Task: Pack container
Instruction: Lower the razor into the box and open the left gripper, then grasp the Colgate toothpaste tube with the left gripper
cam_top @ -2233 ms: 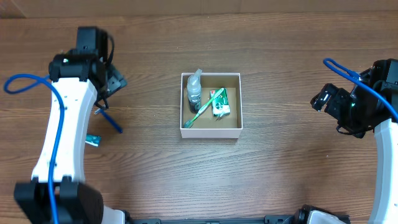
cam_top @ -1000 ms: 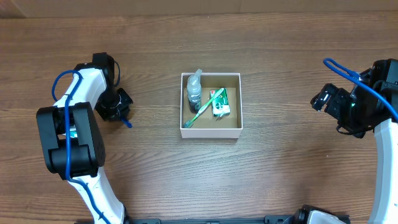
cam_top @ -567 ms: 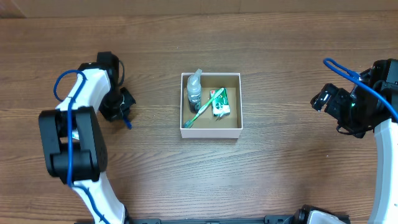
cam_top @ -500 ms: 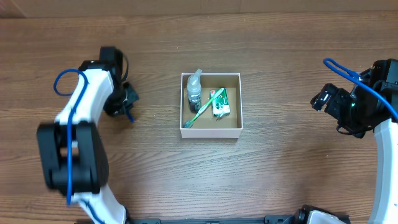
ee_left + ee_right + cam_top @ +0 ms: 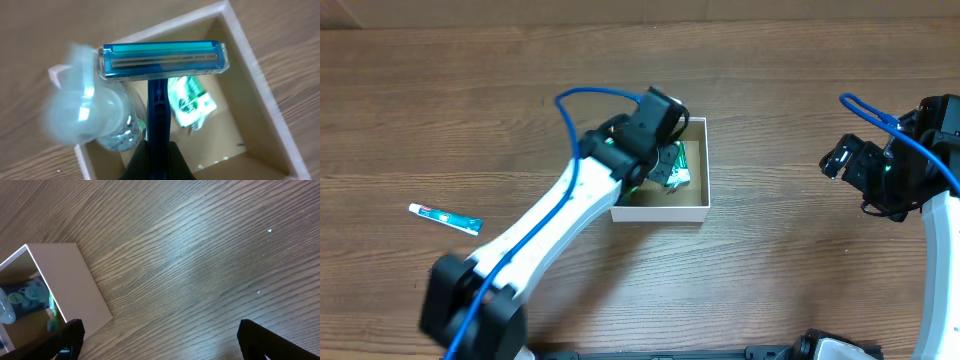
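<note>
The container (image 5: 665,212) is a white square box with a brown inside, at mid-table. My left gripper (image 5: 158,150) is shut on the dark blue handle of a razor (image 5: 162,59), whose teal-and-clear head hangs above the box's open top. In the box lie a clear bottle (image 5: 100,115) and a green packet (image 5: 192,100). From overhead the left gripper (image 5: 663,155) sits over the box's left half and hides the razor. My right gripper (image 5: 160,340) stands wide open over bare wood, right of the container (image 5: 60,280).
A small toothpaste tube (image 5: 444,216) lies on the table far left of the box. The left arm stretches diagonally from the front left edge to the box. The right arm (image 5: 895,170) stays at the right edge, with its blue cable looped above it.
The left arm has swung from the table's left side to above the container, carrying the razor. The toothpaste tube it covered now shows. The right arm has not moved.
</note>
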Robot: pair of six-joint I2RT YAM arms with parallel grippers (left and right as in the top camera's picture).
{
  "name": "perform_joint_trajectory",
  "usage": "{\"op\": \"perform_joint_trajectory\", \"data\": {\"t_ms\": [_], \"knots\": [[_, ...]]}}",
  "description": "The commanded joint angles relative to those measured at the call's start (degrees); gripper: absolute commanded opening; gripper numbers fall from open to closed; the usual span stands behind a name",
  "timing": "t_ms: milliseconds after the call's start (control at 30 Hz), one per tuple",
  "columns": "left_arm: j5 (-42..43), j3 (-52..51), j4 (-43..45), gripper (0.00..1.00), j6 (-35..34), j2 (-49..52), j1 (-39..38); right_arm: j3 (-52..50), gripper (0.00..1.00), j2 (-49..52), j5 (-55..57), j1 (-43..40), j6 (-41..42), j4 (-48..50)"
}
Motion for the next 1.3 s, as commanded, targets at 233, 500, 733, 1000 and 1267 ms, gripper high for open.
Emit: {"op": "perform_joint_trajectory", "data": {"t_ms": [233,500,733,1000,1267], "knots": [[2.1,2.2,-2.4,0.53,1.6,3.4,0.3,0.0,1.0,-0.2,-0.3,0.2,-0.2,0.4],[-17.0,13.5,-19.8,0.72,-14.1,-11.3,2.7,0.0,1.0,-0.2,-0.3,0.2,-0.3,0.5],[-13.5,8.3,-31.7,1.0,-34.4,-14.2,34.9,0.0,1.0,-0.2,-0.3,0.2,-0.2,0.4],[-1.2,-15.5,-15.9,1.0,-34.6,-11.0,61.4,0.0,1.0,-0.2,-0.3,0.2,-0.2,0.4],[-0.6,-21.0,-1.2,1.0,-26.6,0.8,64.8,0.0,1.0,-0.2,-0.3,0.2,-0.2,0.1]]}}
